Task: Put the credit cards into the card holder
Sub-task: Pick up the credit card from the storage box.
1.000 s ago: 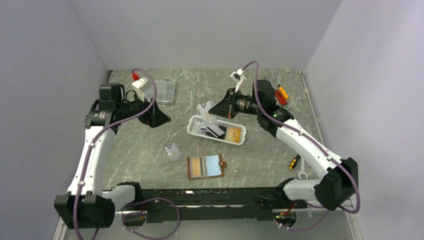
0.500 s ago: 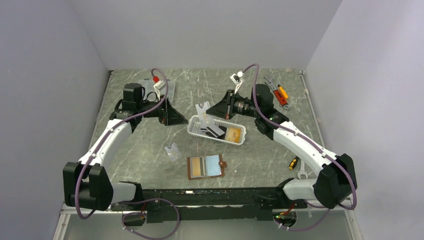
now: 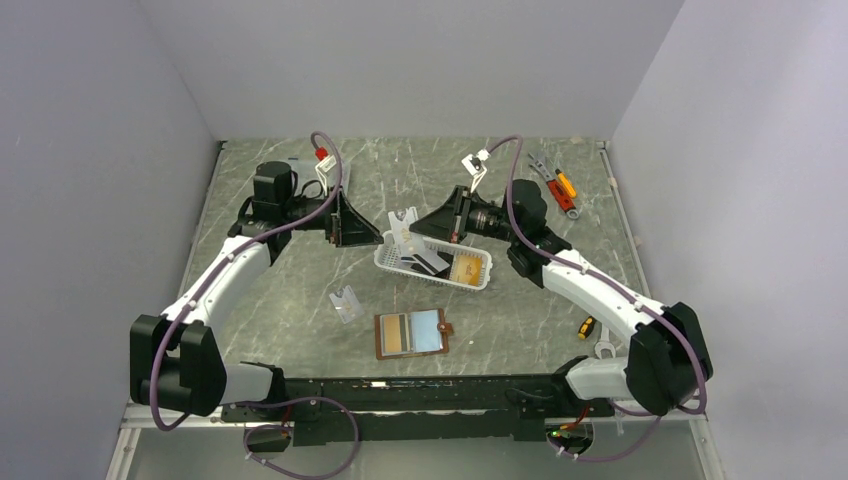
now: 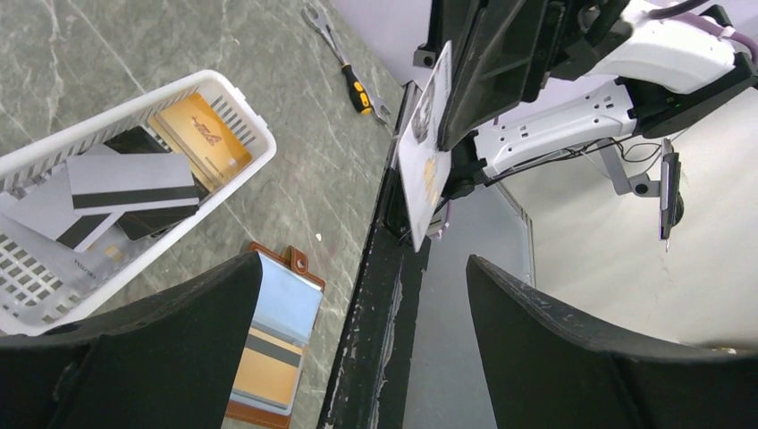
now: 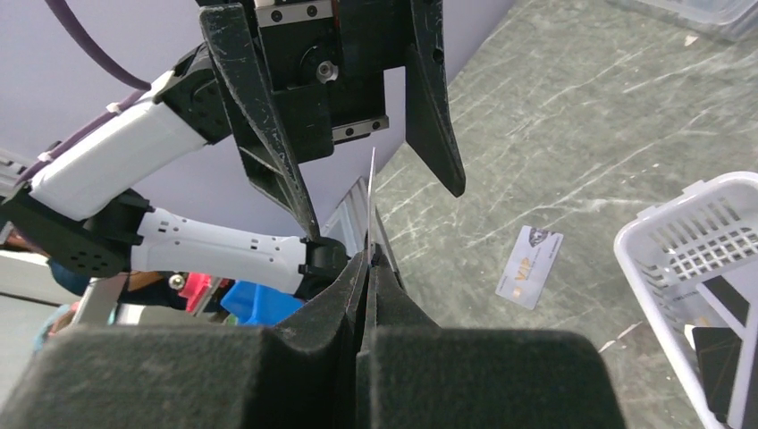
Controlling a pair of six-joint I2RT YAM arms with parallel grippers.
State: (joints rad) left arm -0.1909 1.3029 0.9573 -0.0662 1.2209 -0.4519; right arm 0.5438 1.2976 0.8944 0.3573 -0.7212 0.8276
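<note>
Grey-green marbled counter point(image 3: 280, 300) floors a pale lilac booth, with a white basket point(image 3: 430, 277) at its middle. One of the credit cards point(image 4: 424, 152), pale-faced, is in the air just above the basket's left end. It stands on edge, pinched along one border by the right claw point(image 5: 368, 268), whose fingers are pressed together on it. More cards lie flat inside the basket: a grey-white striped one point(image 4: 134, 183) over black ones, and an orange-gold one point(image 4: 201, 134) at the right end. The card holder point(image 3: 410, 333) lies unfolded on the near side of the basket, apart from it, pale blue lining up. The left claw point(image 5: 383, 204) faces the right one from the basket's left, its fingers spread wide to either side of the raised card and touching nothing. This reads as a mid-air handover. Next, the left claw would need to close on the card's free part before the right lets go. It would then carry the card to the holder.
</note>
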